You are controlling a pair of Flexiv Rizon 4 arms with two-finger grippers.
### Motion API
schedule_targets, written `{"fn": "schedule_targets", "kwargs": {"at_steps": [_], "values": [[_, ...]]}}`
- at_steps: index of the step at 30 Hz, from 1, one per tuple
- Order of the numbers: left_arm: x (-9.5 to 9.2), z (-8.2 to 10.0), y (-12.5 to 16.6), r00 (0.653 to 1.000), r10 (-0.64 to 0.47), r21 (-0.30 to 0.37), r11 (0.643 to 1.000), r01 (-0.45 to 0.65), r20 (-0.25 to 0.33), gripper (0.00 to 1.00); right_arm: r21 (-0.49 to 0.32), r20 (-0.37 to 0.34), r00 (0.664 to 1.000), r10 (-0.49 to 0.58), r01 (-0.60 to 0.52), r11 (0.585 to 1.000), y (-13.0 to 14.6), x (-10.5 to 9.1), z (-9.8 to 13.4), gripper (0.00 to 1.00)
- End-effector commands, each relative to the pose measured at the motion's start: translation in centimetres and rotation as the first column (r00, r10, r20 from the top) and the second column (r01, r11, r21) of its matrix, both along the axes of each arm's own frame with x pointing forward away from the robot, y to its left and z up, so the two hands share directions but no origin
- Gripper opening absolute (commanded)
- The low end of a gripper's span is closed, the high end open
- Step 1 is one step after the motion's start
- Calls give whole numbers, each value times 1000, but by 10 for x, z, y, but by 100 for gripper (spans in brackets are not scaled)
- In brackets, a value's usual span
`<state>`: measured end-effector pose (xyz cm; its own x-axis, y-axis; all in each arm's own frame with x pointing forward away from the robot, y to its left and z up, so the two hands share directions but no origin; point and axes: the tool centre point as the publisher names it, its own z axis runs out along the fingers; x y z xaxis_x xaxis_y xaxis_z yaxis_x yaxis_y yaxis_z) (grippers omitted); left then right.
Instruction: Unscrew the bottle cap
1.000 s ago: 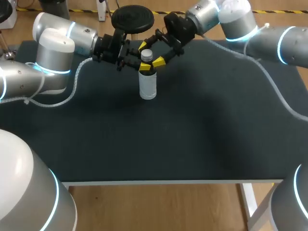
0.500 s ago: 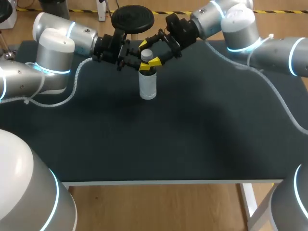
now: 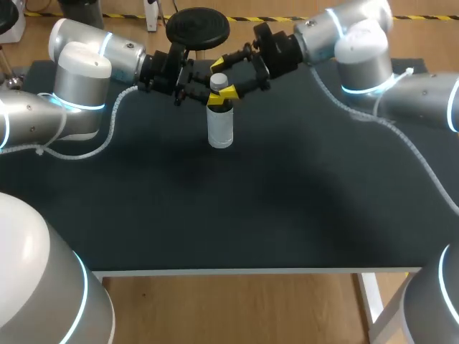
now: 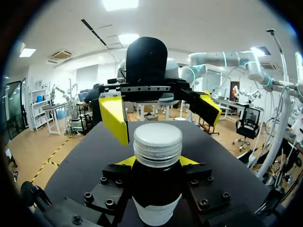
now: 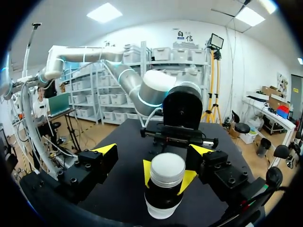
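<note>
1. Holding the clear bottle (image 3: 220, 129) at its neck, the left gripper (image 3: 216, 101) presses its two yellow tips on it from both sides, just under the cap.
2. The bottle stands upright at the far middle of the black table (image 3: 287, 201), with its white cap (image 3: 219, 81) on.
3. The right gripper (image 3: 224, 79) is level with the cap, its fingers spread wide and clear of the cap on each side.

**Crowded at the far edge, open toward the near edge**

The bottle (image 3: 220, 127) stands by the table's (image 3: 287, 215) far edge. The left gripper (image 3: 214, 100) clamps its neck from the left. The right gripper (image 3: 223, 79) straddles the cap (image 3: 219, 81), with a gap at each finger. A cable (image 3: 107, 140) trails near the left edge. Toward the near edge the surface lies open.
</note>
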<state>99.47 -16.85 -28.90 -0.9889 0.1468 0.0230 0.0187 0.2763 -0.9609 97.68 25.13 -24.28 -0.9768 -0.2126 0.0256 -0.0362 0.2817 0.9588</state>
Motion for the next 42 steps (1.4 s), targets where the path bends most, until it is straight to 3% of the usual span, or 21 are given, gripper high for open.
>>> {"fn": "schedule_targets", "kwargs": {"at_steps": [1,22,23,25,28,29,31,40,41,42], "values": [[2,0,0,1000,-4,-1,1000,4,-2,0,13,17,998,-57,57,998,1,-2,-4,100],[2,0,0,1000,-4,-1,1000,4,-2,0,18,8,999,-39,39,999,9,4,-7,98],[2,0,0,1000,-4,-1,1000,4,-2,0,18,8,999,-38,38,999,9,4,-7,85],[2,0,0,1000,-4,-1,1000,4,-2,0,18,8,999,-37,36,999,9,4,-8,49],[2,0,0,1000,-4,-1,1000,4,-2,0,18,9,999,-35,35,999,10,4,-8,35],[2,0,0,1000,-4,-1,1000,4,-2,0,18,9,999,-34,34,999,10,4,-8,26],[2,0,0,1000,-4,-1,1000,4,-2,0,19,11,999,-31,31,999,10,4,-9,0],[2,0,0,1000,-4,-1,1000,4,-2,0,19,23,1000,-15,15,1000,12,3,-7,0],[2,0,0,1000,-4,-1,1000,4,-2,0,19,23,1000,-13,13,1000,12,3,-7,21],[2,0,0,1000,-4,-1,1000,4,-2,0,20,23,1000,-8,7,1000,12,3,-7,55]]}}
